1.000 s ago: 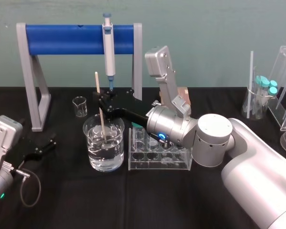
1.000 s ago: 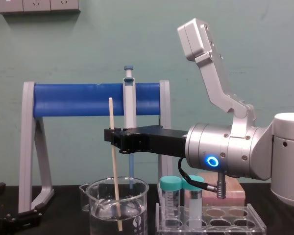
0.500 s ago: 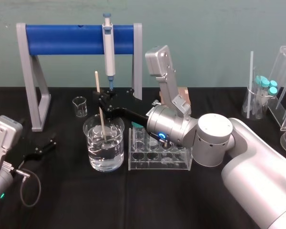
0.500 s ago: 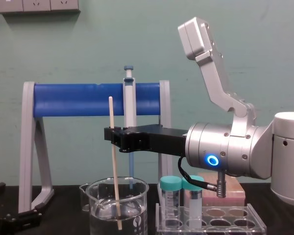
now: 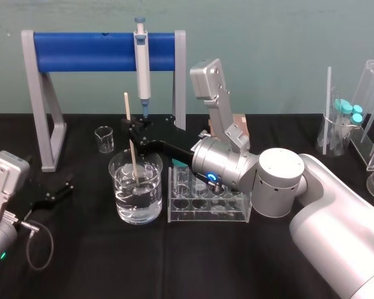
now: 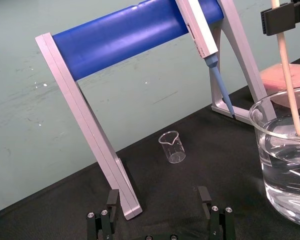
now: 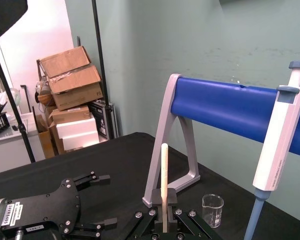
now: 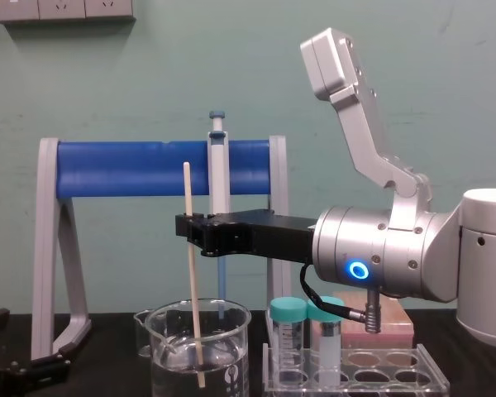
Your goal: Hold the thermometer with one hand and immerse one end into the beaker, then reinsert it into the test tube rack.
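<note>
My right gripper (image 5: 135,138) pinches the thermometer (image 8: 188,194) a bit above its middle and holds it almost straight up. Its low end is down in the water in the beaker (image 5: 137,202). The beaker stands near the middle of the tabletop (image 5: 81,249), just beside the test tube rack (image 5: 207,212). My left gripper (image 5: 61,189) rests by the left edge, with its fingers spread wide.

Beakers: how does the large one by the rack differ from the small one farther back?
The large beaker holds water and the lower end of the thermometer; the small beaker looks empty. The large beaker stands beside the test tube rack; the small beaker sits farther back, near the blue stand. Both are clear glass, spouted and upright on the table.
</note>
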{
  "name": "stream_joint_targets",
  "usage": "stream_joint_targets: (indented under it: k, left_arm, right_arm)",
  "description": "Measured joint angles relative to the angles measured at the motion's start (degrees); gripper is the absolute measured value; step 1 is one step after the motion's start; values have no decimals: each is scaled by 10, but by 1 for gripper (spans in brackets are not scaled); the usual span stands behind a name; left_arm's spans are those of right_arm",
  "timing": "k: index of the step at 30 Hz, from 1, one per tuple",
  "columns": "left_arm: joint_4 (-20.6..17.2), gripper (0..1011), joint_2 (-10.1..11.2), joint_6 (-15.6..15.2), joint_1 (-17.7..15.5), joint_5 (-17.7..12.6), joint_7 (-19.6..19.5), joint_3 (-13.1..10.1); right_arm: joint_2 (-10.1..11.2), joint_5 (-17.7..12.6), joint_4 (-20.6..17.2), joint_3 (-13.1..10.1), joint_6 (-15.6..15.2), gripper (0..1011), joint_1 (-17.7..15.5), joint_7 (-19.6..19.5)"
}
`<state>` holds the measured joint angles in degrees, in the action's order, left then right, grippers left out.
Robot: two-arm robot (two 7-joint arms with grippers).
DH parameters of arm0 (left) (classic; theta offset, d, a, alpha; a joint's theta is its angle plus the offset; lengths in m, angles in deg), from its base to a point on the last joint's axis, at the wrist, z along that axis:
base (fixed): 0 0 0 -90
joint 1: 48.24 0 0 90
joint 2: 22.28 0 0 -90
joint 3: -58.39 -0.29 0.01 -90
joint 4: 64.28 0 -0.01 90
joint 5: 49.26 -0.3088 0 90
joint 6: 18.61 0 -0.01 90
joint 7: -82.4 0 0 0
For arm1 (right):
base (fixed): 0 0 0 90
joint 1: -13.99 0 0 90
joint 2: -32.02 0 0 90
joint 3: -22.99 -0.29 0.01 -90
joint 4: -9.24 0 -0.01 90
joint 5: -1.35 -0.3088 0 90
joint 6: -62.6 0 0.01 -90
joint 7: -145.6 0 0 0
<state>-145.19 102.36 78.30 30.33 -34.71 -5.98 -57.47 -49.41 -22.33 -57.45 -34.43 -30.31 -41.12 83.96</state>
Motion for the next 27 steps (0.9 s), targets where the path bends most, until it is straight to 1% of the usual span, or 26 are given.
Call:
stream_joint_targets:
  k: [27]
  left_arm:
    - [0,1004,0,0,0,0,0,0]
  right_arm:
    - [0,0,0,0,-1,55,0,0]
